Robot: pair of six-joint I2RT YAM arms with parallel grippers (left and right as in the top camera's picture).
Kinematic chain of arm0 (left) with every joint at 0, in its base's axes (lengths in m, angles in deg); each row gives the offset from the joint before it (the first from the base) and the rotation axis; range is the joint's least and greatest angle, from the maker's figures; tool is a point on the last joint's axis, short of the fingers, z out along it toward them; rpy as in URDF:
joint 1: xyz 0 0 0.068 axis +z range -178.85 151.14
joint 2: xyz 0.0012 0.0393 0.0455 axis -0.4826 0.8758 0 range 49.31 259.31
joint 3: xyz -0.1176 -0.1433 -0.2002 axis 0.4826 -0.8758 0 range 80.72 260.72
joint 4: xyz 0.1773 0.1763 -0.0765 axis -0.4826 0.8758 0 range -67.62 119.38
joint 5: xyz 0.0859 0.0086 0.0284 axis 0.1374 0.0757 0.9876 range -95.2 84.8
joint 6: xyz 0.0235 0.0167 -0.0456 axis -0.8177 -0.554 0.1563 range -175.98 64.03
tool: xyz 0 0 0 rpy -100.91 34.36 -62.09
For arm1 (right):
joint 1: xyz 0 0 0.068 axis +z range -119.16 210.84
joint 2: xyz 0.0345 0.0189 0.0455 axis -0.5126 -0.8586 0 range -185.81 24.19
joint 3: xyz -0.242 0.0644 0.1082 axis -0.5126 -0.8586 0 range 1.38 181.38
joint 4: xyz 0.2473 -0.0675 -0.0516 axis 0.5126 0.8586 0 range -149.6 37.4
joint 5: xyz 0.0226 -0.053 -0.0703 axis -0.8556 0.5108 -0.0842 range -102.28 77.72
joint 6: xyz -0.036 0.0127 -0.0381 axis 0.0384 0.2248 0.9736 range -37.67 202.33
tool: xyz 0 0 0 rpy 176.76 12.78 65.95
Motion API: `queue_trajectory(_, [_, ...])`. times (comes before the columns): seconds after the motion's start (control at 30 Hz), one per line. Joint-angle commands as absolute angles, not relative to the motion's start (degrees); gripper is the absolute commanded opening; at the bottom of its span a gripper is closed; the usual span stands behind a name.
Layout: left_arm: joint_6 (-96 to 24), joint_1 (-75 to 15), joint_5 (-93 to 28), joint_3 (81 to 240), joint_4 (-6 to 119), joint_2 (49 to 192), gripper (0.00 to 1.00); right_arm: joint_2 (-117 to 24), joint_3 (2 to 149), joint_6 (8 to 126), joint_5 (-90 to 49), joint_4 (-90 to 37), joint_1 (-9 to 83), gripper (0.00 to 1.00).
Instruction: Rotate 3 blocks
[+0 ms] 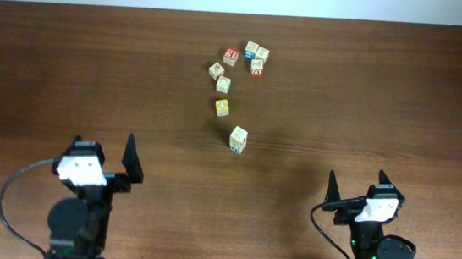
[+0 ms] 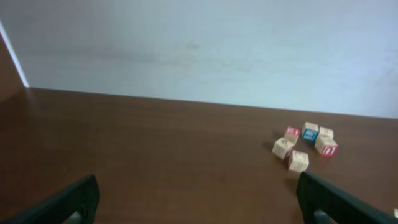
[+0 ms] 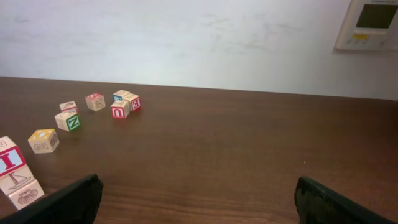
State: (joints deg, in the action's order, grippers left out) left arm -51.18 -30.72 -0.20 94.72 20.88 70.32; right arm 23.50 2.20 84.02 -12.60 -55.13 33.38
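Blocks (image 1: 217,70) lie scattered toward 12 o'clock on the table (image 1: 403,104), well apart from both arms. Look for the green-faced block (image 1: 223,85) at the near edge of the cluster, and the blue-faced block (image 1: 251,50) at its far edge, touching or just beside a pale neighbour. Red-lettered blocks (image 1: 230,56) sit among them. At 6 o'clock from the green one you will find the yellow-faced block (image 1: 222,107). Further along at 6 o'clock, nearer the table's middle, a block with a red I (image 1: 238,139) stands on top of another.

Your left gripper (image 1: 104,143) is at 7 o'clock, its fingers spread wide with nothing between them. Your right gripper (image 1: 356,177) is at 5 o'clock, likewise released and empty. Both point toward 12 o'clock, and neither touches any block.
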Motion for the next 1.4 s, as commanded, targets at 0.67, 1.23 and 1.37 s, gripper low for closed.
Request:
queue_trajectory(0.67, [-59.53,-29.43,-0.01,81.21,26.72,49.6,0.99,23.99,1.7,84.02,-12.51,-55.06,33.06,0.98])
queue_trajectory(1.23, [-59.53,-29.43,-0.01,81.21,26.72,49.6,0.99,23.99,1.7,84.02,-12.51,-55.06,33.06,0.98])
queue_trajectory(1.37, [-59.53,-29.43,-0.01,81.21,26.74,49.6,0.99,23.99,1.7,84.02,-12.51,-55.06,33.06,0.98])
